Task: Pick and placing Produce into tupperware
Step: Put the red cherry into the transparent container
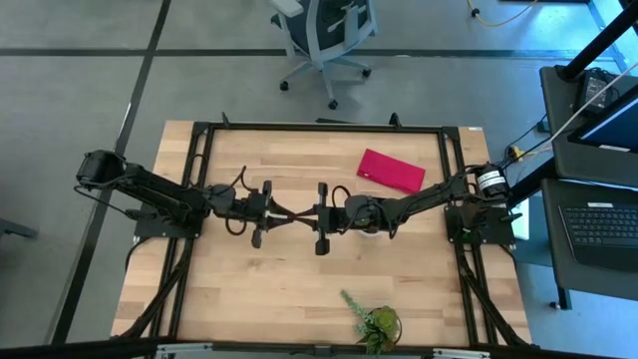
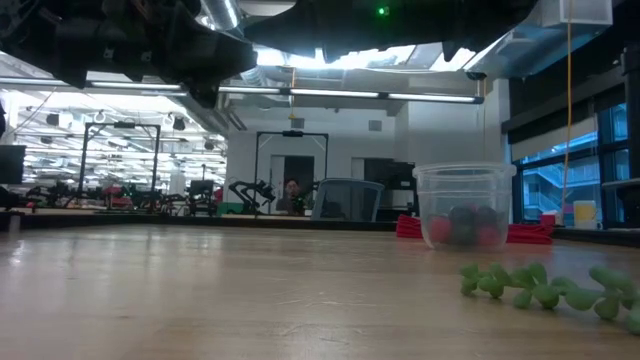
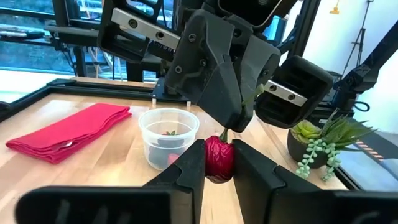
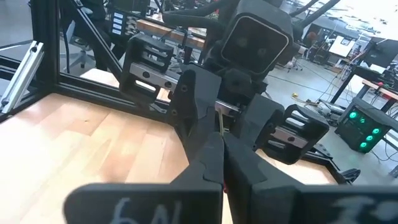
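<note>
Fruit, dark red, sits pinched in the left claw above the bench. The right claw is pressed together on its thin stem. The clear cup stands just beside, with more fruit inside. I think the left should let go slowly, so the right can carry it over the cup.
</note>
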Tool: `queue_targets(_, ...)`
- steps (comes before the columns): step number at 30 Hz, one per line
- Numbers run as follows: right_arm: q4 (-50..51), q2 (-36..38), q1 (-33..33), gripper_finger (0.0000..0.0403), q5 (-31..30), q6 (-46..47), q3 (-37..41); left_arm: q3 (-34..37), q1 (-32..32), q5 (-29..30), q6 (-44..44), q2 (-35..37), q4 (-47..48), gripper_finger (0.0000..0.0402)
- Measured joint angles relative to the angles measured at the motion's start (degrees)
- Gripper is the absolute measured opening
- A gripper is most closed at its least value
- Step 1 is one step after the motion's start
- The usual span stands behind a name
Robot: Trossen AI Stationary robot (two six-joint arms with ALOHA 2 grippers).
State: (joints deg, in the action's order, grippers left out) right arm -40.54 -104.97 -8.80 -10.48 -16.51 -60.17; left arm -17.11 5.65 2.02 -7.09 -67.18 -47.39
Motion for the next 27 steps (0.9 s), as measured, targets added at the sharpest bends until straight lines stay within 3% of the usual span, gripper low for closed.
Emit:
queue_targets(7, 1.6, 0.2, 0.0, 0.0002, -1.4, -0.3, 0.0, -0.1, 0.0, 0.0, -1.8, 0.0, 0.5, 0.0156)
queue_targets(13, 12.5, 4.1, -1.7, 0.0001, -7.1, 0.3, 0.0, -0.1, 0.0, 0.9, -5.5, 0.2, 3.3, 0.0232)
queue_targets(19, 31.4, 11.1, -4.1, 0.0001, -12.8, 6.9, 0.5, -0.1, -0.1, 1.1, -6.0, 1.7, 9.3, 0.0242)
queue_targets(27, 61.6, 18.1, -5.2, 0.0000, -18.8, 28.8, 0.6, -0.1, -0.1, 1.8, -6.0, 1.8, 13.6, 0.0239)
